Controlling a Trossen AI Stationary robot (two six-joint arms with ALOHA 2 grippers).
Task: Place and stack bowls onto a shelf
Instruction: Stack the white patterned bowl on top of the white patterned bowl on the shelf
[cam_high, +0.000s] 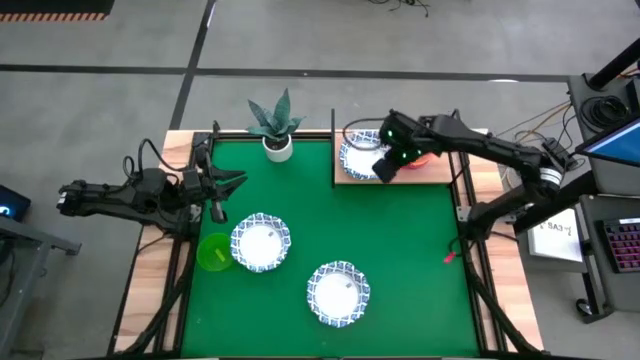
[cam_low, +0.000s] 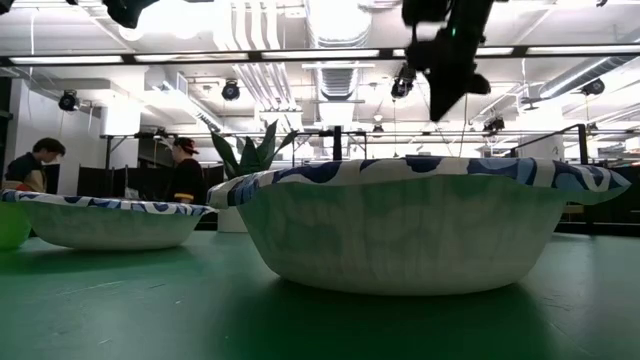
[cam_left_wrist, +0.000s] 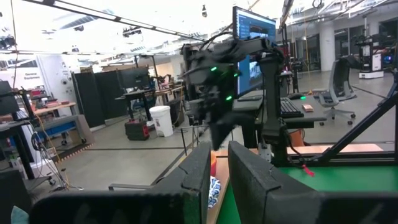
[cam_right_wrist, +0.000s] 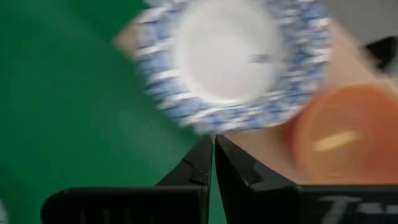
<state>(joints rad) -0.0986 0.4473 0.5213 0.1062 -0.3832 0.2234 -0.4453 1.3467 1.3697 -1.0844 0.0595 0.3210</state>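
Three white bowls with blue rims show in the high view. One (cam_high: 355, 155) sits on the wooden shelf (cam_high: 440, 172) beside an orange-red bowl (cam_high: 428, 156). The other two (cam_high: 262, 243) (cam_high: 338, 292) rest on the green mat, and a small green bowl (cam_high: 213, 252) stands next to the left one. My right gripper (cam_high: 383, 166) (cam_right_wrist: 213, 144) hovers shut above the near rim of the shelf's white bowl (cam_right_wrist: 230, 62), with the orange-red bowl (cam_right_wrist: 345, 134) beside it. My left gripper (cam_high: 222, 190) (cam_left_wrist: 219, 168) waits at the mat's left side, slightly open and holding nothing.
A white pot with a spiky plant (cam_high: 277, 128) stands at the mat's far edge, left of the shelf. The shelf's thin black frame (cam_high: 333, 145) rises on its left side. Two people (cam_low: 40, 165) (cam_low: 185, 170) are in the room behind. Green mat (cam_high: 410, 250) lies bare on the right.
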